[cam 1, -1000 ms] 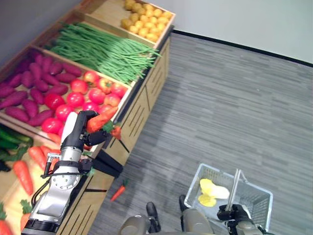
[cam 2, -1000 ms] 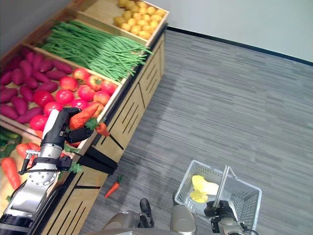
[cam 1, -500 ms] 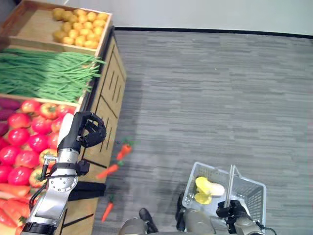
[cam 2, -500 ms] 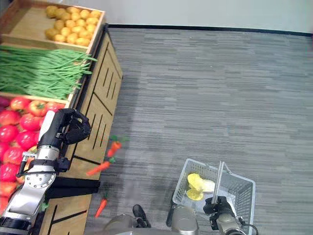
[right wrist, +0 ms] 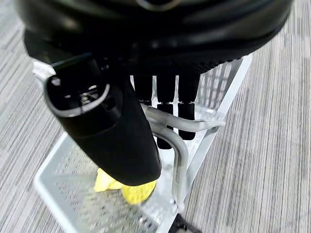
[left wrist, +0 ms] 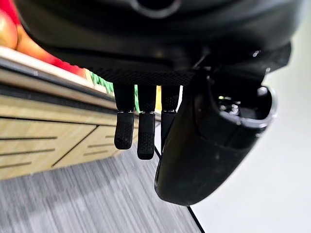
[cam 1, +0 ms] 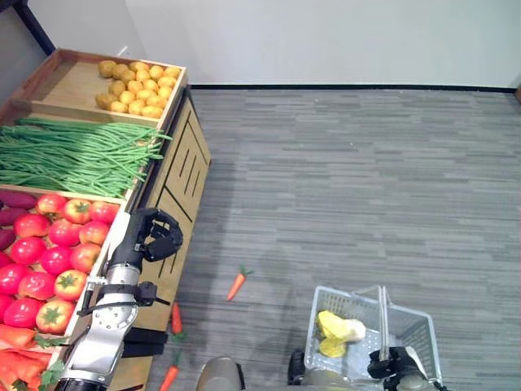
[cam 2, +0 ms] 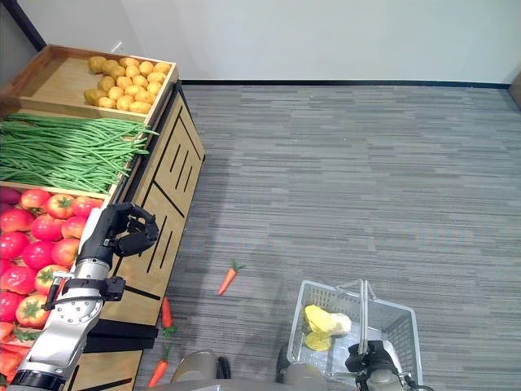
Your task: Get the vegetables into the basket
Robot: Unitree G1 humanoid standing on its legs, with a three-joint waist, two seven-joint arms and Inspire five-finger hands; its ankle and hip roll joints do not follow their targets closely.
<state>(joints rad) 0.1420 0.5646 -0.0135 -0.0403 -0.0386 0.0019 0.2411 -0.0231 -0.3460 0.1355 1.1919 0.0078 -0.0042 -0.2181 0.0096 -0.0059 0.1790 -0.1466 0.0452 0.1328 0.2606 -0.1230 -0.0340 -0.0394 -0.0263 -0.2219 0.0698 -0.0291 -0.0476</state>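
Note:
Three orange carrots lie on the grey floor: one (cam 1: pixel 236 283) in the open, one (cam 1: pixel 176 318) by the foot of the stand, one (cam 1: pixel 169 376) nearer me. My left hand (cam 1: pixel 155 236) hovers at the stand's front edge beside the tomatoes, its fingers (left wrist: pixel 138 131) curled with nothing in them. A light grey plastic basket (cam 1: pixel 350 291) hangs low at the right with a yellow vegetable (cam 1: pixel 335 330) inside. My right hand (cam 1: pixel 396 362) is shut on the basket's handle (right wrist: pixel 167 128).
The wooden produce stand (cam 1: pixel 183 163) runs along the left with potatoes (cam 1: pixel 134 85), green beans (cam 1: pixel 73 155), tomatoes (cam 1: pixel 57 244), sweet potatoes (cam 1: pixel 12 204) and more carrots (cam 1: pixel 16 350). Grey carpet stretches to the white wall (cam 1: pixel 326 41) at the back.
The carrots that my left hand held a second ago have dropped to the floor, and the hand now holds nothing. The camera has swung right. My right hand still holds the basket.

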